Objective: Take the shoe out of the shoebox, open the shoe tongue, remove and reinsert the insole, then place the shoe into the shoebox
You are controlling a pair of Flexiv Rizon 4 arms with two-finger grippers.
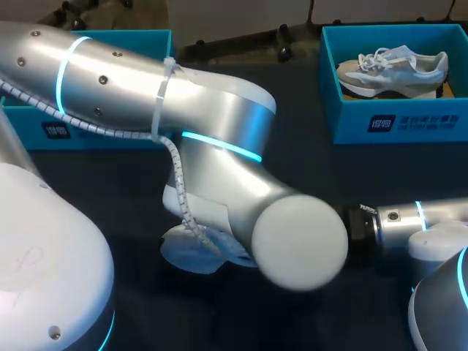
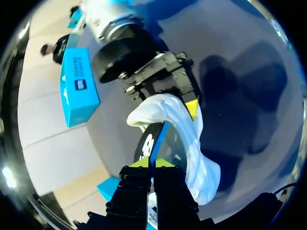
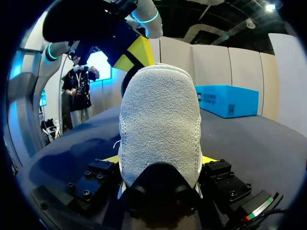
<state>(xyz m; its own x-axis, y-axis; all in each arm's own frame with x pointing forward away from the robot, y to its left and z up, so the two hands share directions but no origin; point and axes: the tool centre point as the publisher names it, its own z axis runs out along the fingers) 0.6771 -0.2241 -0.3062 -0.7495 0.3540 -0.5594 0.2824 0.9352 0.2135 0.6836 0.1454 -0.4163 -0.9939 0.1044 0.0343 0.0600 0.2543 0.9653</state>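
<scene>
Left gripper (image 2: 152, 163): fingers drawn narrow, yellow tips almost meeting, pinching the thin blue-and-black edge of the insole (image 2: 154, 141) from both sides; the insole stands on edge, running from those tips into the mouth of the shoe (image 3: 160, 115).

Right gripper (image 3: 159, 160): fingers spread wide around the shoe, one yellow tip showing on each side of its grey knit body, both pressed against it; the shoe rises ahead of this gripper, resting on the table (image 1: 307, 161).

The two grippers face each other with the shoe between them, near the middle of the table; from the head view the left arm (image 1: 219, 146) covers most of this, and the pale shape under its elbow is probably the shoe.

Far-right shoebox (image 1: 395, 121) holds a second shoe (image 1: 391, 64) lying on its side; far-left shoebox (image 1: 95, 131) sits partly behind the left arm; both well apart from the grippers.
</scene>
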